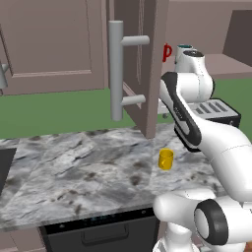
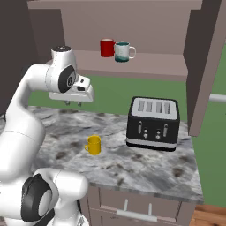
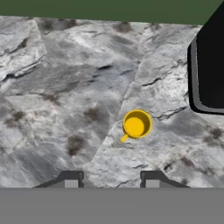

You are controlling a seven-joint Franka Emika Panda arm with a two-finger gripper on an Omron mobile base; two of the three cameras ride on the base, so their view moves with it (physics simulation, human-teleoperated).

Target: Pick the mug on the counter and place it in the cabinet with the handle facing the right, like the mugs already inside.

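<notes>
1. The cabinet (image 2: 132, 26) stands open, with a red mug (image 2: 106, 47) and a white-and-teal mug (image 2: 122, 51) on its shelf.
2. The surface (image 1: 74, 167) carries a black toaster (image 2: 152, 123); its bulk sits near the approach path and could be clipped.
3. The tool (image 2: 73, 103) hangs well above the surface, jaws parted and empty.
4. The mug (image 3: 137, 124) stands upright, apart from the toaster. Its handle (image 3: 124, 138) juts sideways; an off-centre descent could tip it.

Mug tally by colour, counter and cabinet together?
Yellow mug, on the counter: 1
Red mug, in the cabinet: 1
White-and-teal mug, in the cabinet: 1
Total: 3
</notes>
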